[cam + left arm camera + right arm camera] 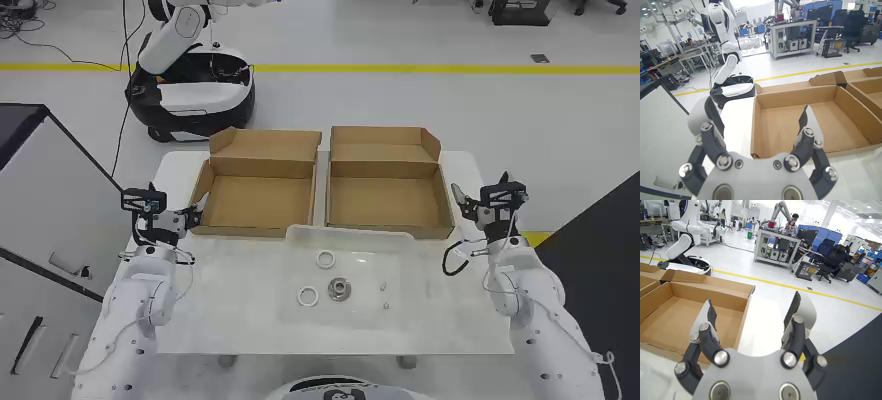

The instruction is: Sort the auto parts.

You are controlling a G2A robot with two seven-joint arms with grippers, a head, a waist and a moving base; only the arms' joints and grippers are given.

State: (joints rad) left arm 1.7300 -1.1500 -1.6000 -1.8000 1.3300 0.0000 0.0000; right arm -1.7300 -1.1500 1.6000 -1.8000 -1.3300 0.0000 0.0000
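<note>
Left pincer [756, 103] agape — rings [326, 259] in tray [350, 233]

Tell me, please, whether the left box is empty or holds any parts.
Empty: the left box shows only bare cardboard floor, in the top and left wrist views alike. The parts lie on the tray.

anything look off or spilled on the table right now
Nothing stands out. The white rings and metal part lie inside the white tray; the left cardboard box and right cardboard box sit empty, upright, side by side.
</note>
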